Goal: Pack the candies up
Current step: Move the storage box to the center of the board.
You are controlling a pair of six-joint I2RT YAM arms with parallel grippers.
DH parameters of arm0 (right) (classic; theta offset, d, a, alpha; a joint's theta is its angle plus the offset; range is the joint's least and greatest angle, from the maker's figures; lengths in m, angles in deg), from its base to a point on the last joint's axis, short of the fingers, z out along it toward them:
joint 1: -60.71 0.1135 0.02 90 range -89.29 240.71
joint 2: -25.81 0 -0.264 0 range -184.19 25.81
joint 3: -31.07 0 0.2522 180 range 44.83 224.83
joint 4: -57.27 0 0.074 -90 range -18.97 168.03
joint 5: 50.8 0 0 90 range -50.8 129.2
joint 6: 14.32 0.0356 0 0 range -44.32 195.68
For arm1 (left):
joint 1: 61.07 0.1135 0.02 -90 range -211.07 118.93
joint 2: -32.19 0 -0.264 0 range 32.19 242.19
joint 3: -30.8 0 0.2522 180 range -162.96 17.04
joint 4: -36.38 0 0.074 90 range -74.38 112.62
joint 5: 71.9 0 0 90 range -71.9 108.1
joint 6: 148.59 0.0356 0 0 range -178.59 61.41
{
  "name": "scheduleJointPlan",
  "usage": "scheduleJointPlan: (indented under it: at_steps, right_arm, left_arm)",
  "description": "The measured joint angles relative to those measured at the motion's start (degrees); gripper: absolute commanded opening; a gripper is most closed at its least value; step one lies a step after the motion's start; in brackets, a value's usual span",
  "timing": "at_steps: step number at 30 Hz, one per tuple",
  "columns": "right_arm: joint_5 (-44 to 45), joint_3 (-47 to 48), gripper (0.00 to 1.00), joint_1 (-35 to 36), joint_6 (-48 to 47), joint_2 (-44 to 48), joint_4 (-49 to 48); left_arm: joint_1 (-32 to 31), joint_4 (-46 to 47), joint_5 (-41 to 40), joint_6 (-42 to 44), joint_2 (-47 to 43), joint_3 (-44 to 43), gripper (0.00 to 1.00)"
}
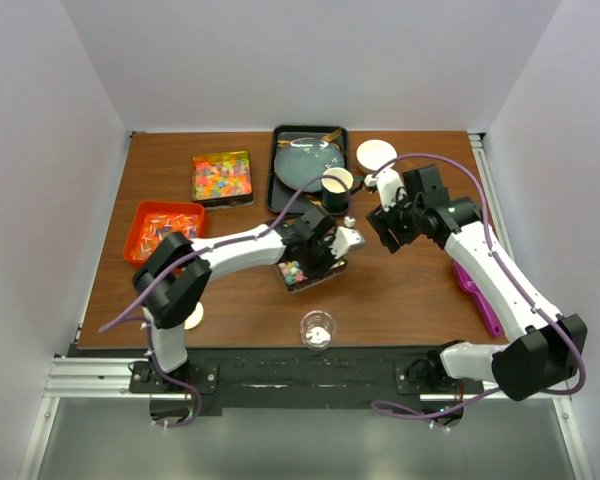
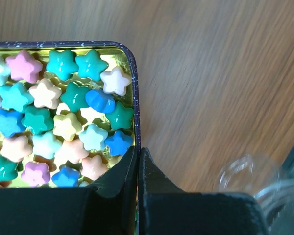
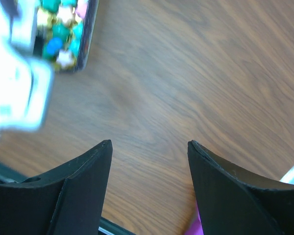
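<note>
A small dark tin (image 2: 135,93) holds pastel star-shaped candies (image 2: 63,112) in pink, green, yellow and blue. My left gripper (image 2: 138,149) is shut on the tin's right wall, one finger inside among the candies and one outside. From above, the same tin (image 1: 296,274) sits mid-table under the left gripper (image 1: 317,262). My right gripper (image 1: 390,236) hovers to the right of it, open (image 3: 149,143) with only bare wood between its fingers. The tin's corner (image 3: 63,34) shows at the top left of the right wrist view.
A tin of orange-red-yellow gummies (image 1: 223,177) and an orange tray of wrapped pieces (image 1: 162,230) stand at the back left. A black tray with a grey plate (image 1: 308,165), a black cup (image 1: 335,190) and a white bowl (image 1: 375,153) lie behind. A clear jar (image 1: 317,329) sits near front; a purple scoop (image 1: 477,290) lies right.
</note>
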Motion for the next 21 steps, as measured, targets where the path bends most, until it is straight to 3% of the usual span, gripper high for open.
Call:
scheduleJointPlan:
  at_steps: [7, 16, 17, 18, 19, 21]
  right_arm:
    - [4.2, -0.8, 0.66, -6.7, 0.8, 1.7, -0.6]
    - [5.1, -1.2, 0.66, -15.0, 1.4, 3.1, -0.3]
    - [5.4, -1.2, 0.66, -16.0, 1.5, 2.9, -0.2]
    - [5.4, -1.2, 0.66, -17.0, 1.5, 2.6, 0.1]
    - [5.4, -1.2, 0.66, -18.0, 1.5, 2.4, 0.3]
    - [4.5, -1.2, 0.66, -21.8, 1.0, 1.8, 1.1]
  left_arm:
    - [-6.8, 0.2, -1.6, 4.6, 8.9, -11.6, 0.0]
    - [-9.5, 0.0, -3.0, 8.5, 15.1, -20.2, 0.0]
    - [-9.6, 0.1, -3.3, 9.0, 15.4, -20.7, 0.02]
    - [-9.6, 0.2, -3.7, 9.5, 15.5, -20.9, 0.11]
    - [-9.7, 0.3, -4.0, 9.9, 15.6, -20.9, 0.29]
    - [-9.9, 0.5, -4.6, 11.0, 15.6, -20.9, 0.44]
